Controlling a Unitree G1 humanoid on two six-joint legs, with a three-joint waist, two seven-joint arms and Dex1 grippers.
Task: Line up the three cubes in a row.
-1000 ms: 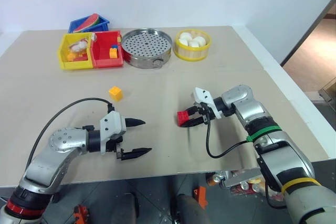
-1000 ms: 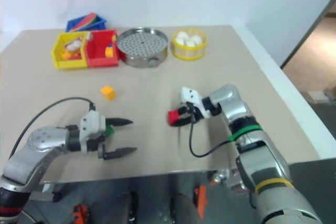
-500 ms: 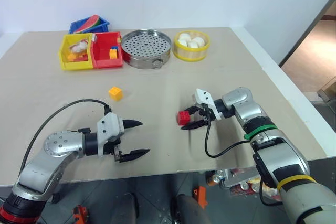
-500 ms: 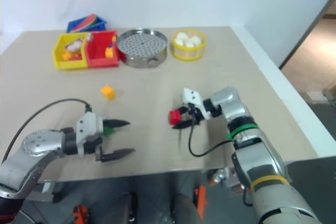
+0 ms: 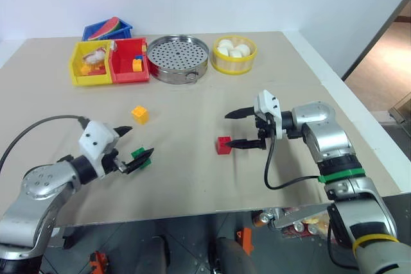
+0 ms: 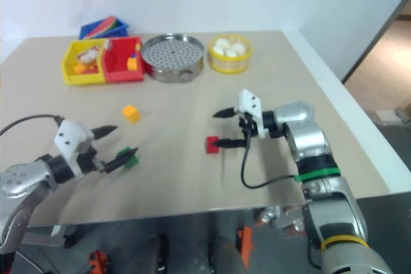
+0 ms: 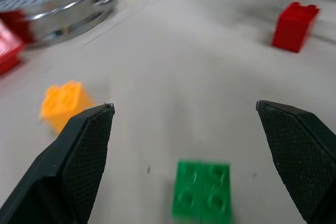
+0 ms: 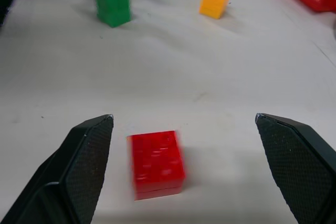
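The red cube stands on the table near the middle, just left of the lower fingertip of my right gripper, which is open and hovers above it with nothing held. In the right wrist view, the red cube lies on the table between the spread fingers. Towards the front left sits the green cube, close by the lower finger of my left gripper, which is open and empty. The yellow-orange cube lies further back on the left, apart from both grippers.
At the back stand a blue bin, a yellow bin and a red bin with small toys. Beside them are a perforated metal steamer tray and a yellow basket of white balls. The table's front edge runs beneath both arms.
My right gripper opened, let go of the red cube on the table, and lifted away to the right. My left gripper drew back to the left, leaving the green cube exposed.
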